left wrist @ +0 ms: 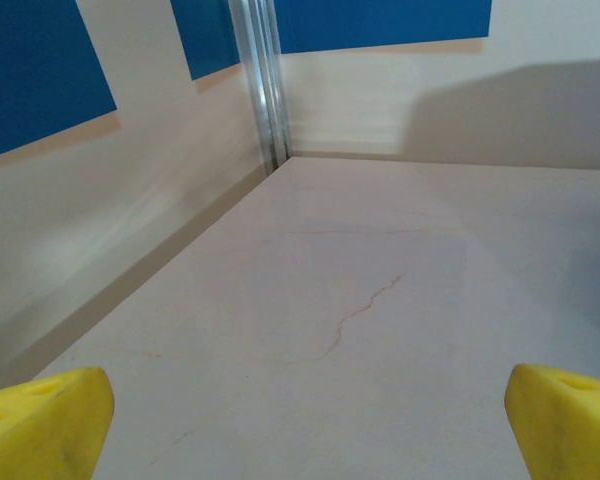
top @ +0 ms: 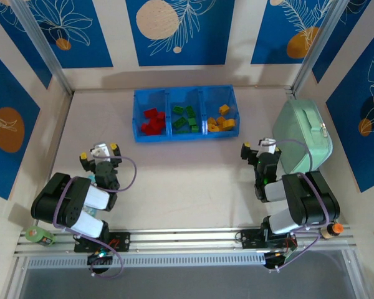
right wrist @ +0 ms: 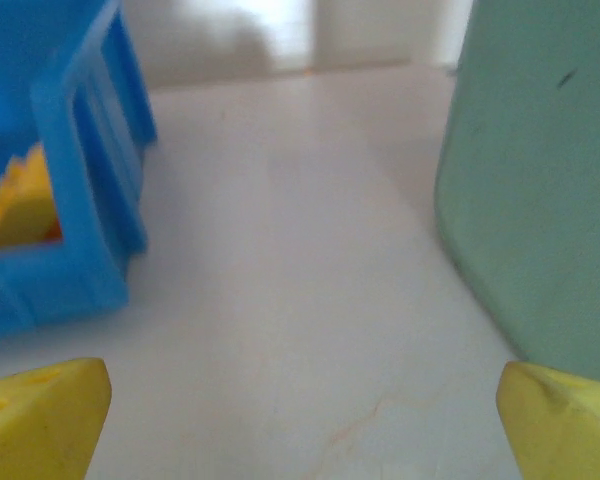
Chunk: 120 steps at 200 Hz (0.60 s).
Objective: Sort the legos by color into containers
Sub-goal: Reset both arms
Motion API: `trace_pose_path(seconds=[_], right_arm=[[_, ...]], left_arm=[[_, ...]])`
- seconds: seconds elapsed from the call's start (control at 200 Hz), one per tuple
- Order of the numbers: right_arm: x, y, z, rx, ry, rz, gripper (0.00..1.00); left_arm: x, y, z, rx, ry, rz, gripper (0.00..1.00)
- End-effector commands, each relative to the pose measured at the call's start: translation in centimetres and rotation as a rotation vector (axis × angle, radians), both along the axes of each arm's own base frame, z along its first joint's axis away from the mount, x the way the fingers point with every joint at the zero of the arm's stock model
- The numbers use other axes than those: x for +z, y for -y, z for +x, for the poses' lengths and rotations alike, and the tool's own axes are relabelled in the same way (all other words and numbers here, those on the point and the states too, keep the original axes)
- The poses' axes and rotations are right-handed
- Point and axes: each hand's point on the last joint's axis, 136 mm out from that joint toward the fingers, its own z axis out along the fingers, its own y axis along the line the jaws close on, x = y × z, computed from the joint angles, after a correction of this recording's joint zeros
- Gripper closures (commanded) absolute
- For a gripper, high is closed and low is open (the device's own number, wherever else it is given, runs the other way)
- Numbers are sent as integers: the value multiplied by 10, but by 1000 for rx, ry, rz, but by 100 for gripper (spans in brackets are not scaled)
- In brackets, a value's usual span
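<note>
Legos (top: 186, 119) sorted by color in tray (top: 136, 118), well beyond both jaws (wide open, empty)

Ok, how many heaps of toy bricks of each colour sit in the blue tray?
Red studded plastic bricks: 1 heap, left compartment
Green studded plastic bricks: 1 heap, middle compartment
Yellow-orange studded plastic bricks: 1 heap, right compartment
Total: 3 heaps in the translucent blue plastic tray
</note>
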Motion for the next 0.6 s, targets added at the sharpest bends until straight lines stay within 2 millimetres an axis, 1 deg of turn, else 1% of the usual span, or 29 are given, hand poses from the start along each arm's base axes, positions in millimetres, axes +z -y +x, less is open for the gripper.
trace_pose_path(seconds=[0.0,0.08,0.285,0.37,0.525,0.595], right_arm=[[37,-25,14,109,141,-70,1],[37,-32,14,125,157,-97,1],[37,-33,11,137,159,-93,1],[37,-34,10,146,166,-96,1],[37,-35,7,150,179,-97,1],[36,-34,8,155,173,-84,1]], left_arm=[[7,8,4,-51,33,-1,0],[7,10,5,-56,32,2,0],[6,16,7,-85,23,19,0],[5,30,12,-159,4,50,0],[0,66,23,-297,-43,160,0],[-1,68,23,-302,-47,167,0]])
